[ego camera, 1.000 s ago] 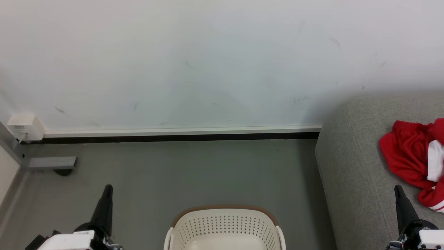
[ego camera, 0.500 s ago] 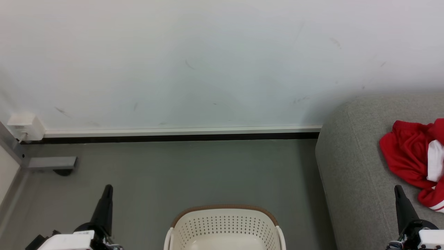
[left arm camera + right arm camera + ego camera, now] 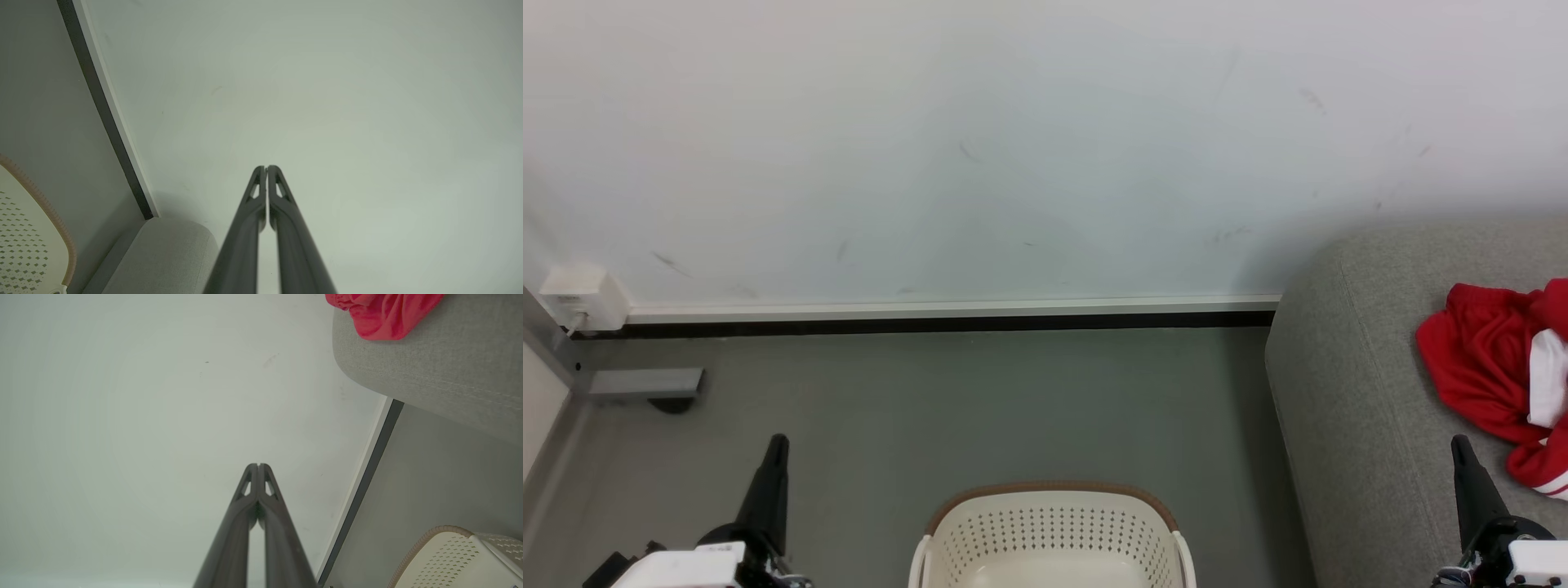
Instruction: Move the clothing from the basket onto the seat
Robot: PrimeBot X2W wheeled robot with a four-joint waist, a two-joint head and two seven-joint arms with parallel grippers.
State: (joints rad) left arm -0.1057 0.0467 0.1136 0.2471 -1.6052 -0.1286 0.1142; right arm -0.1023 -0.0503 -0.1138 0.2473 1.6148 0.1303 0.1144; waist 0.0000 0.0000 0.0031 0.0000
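- Left pincer (image 3: 776, 457) at 7 o'clock in head view, dark fingers pointing to 12, closed on nothing; in left wrist view the two fingers lie pressed together with tips meeting.
- Right pincer (image 3: 1462, 457) at 5 o'clock in head view, fingers also pointing to 12, closed, gripping nothing; in right wrist view the tips touch.
- Right pincer shows over the front part of the grey sofa (image 3: 1347, 392), near the clothing but apart from it.
- Red clothing (image 3: 1478, 367) with a white panel lies crumpled on the sofa at 3 o'clock, cut off by the frame edge; white stripes show on its lower fold.
- In right wrist view the red fabric sits on the sofa's rounded edge at 1 o'clock.
- Laundry basket (image 3: 1054, 531) at 6 o'clock on the grey floor (image 3: 972, 400), between the two pincers, cream with rows of holes and a tan-brown rim band; only its far part is in frame.
- Basket stands just beside the sofa, with a strip of floor between them.
- White wall (image 3: 1013, 147) fills 12 o'clock, baseboard (image 3: 947, 309) below it.
- Small white box (image 3: 582, 296) on the wall at 9 o'clock.
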